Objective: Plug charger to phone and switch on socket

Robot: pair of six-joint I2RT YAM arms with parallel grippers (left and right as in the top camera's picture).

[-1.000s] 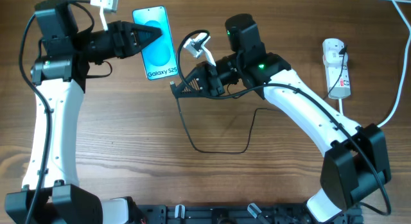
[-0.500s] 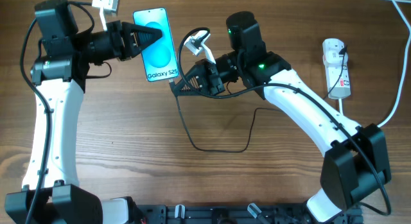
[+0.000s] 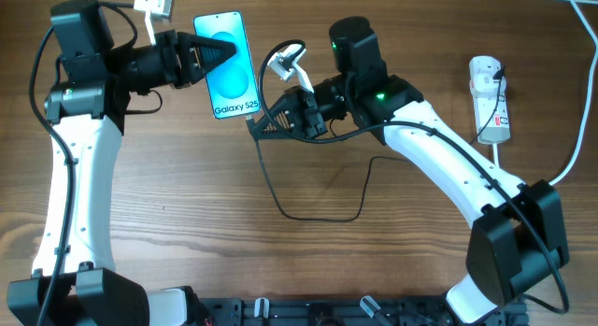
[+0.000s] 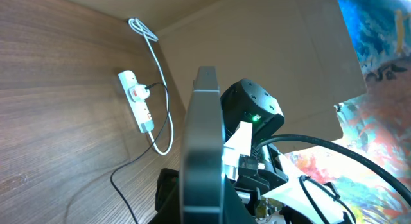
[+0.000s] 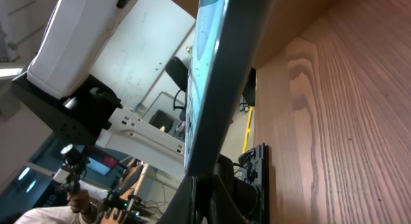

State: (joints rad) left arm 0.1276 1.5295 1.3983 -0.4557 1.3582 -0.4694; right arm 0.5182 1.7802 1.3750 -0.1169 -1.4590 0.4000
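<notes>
The phone (image 3: pixel 227 64), teal screen reading "Galaxy S25", is held off the table by its left edge in my left gripper (image 3: pixel 211 55), which is shut on it. In the left wrist view the phone shows edge-on (image 4: pixel 204 147) between the fingers. My right gripper (image 3: pixel 256 123) is shut on the plug end of the charger, at the phone's lower right corner. The phone's edge fills the right wrist view (image 5: pixel 221 70) just above the fingers (image 5: pixel 212 189); the plug tip itself is hidden. The dark charger cable (image 3: pixel 318 217) loops over the table towards the white socket (image 3: pixel 490 98), which also shows in the left wrist view (image 4: pixel 137 102).
The socket's thick white cord (image 3: pixel 572 163) runs along the right edge of the wooden table (image 3: pixel 187 233). The slack charger cable lies in a loop under the right arm. A black rail (image 3: pixel 308 312) runs along the front edge.
The right gripper with the plug has crept slightly up and left towards the phone's bottom corner, and the phone has shifted slightly. Nothing has moved in the last half second.
</notes>
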